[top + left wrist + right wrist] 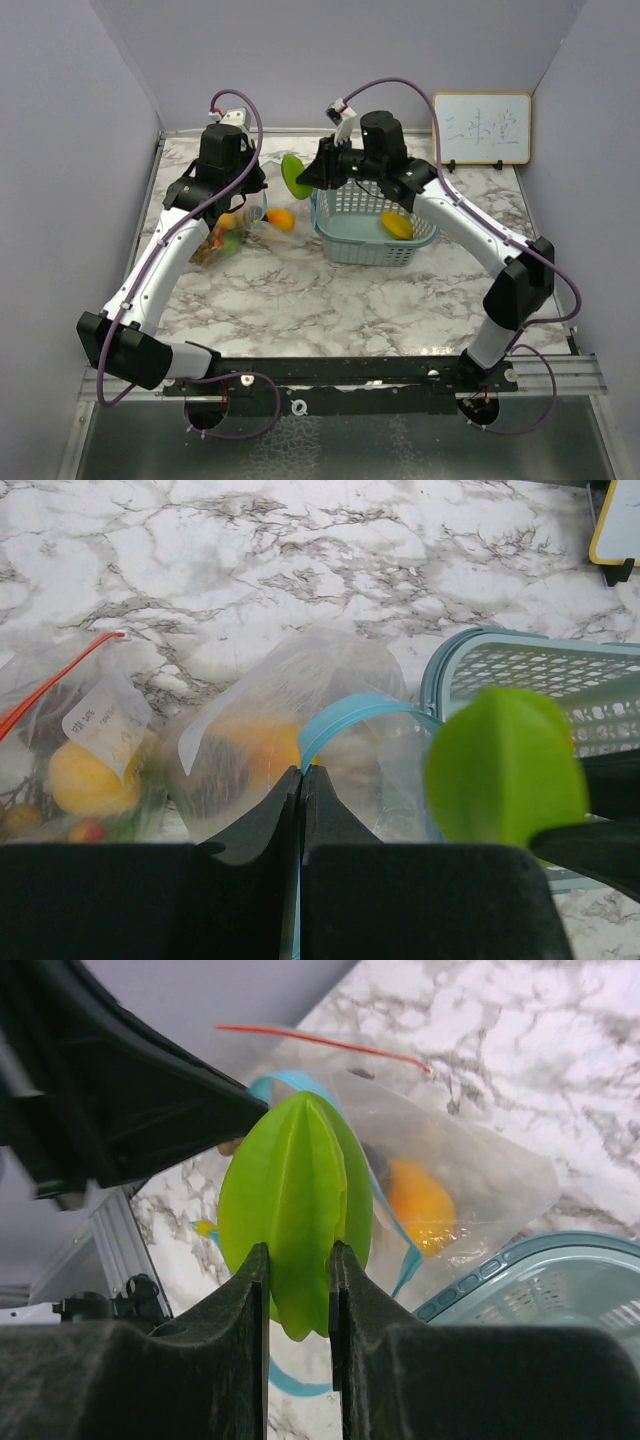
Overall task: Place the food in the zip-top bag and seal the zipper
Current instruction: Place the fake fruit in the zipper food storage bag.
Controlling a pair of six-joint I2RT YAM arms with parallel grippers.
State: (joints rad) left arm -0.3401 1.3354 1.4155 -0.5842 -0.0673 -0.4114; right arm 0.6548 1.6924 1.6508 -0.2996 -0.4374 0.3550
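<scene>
Overhead, the right fingers (235, 1325) pinch a green ridged toy fruit (295, 1210) by its lower end. They hold it upright in the air, just off the left rim of the teal mesh basket (375, 248) and beside the mouth of the zip-top bag (225, 240).

The left fingers (262, 820) are pressed together on the bag's blue-edged lip (345, 715), lifting that edge off the marble surface (330, 300). An orange toy fruit (281, 218) shows through the clear film close to the opening. More food, among it a yellow piece (85, 775), sits in a second bag toward the left. A thin red strip (320, 1040) runs along one bag edge.

Bag and basket lie just beside each other, and the held fruit hangs over that narrow seam. One yellow-orange piece (397, 224) rests inside the basket, toward its right wall.

The second bag lies near the surface's left edge and the wall there. A wide stretch of marble spreads in front of bag and basket, between the two forearms. A small whiteboard (482, 128) stands at the far right corner, well apart from the basket.
</scene>
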